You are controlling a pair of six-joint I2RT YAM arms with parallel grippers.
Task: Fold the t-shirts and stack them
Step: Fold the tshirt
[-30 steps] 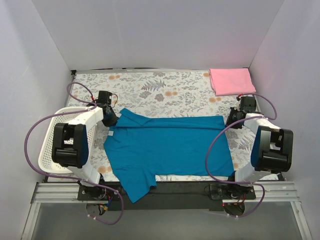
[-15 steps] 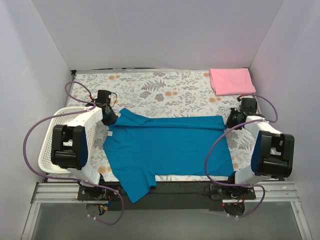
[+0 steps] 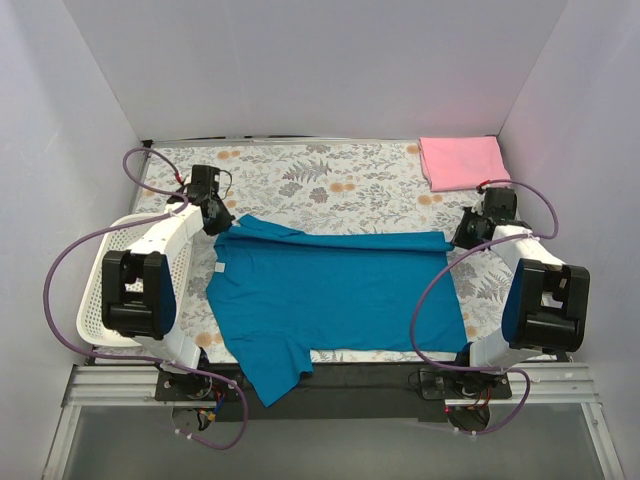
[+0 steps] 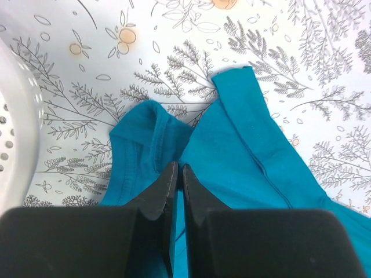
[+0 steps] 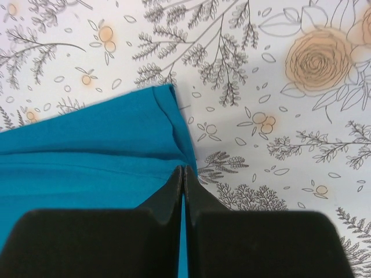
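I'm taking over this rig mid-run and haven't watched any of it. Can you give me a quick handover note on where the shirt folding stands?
Hands: the left hand is shut on the teal t-shirt at its far left corner. The right hand is shut on the same shirt's far right corner.
Things: the teal t-shirt is spread across the middle of the table, with one sleeve hanging over the near edge. The pink t-shirt lies at the far right corner.
Done: the pink one is folded.
Left: fold the teal one, then stack the two.
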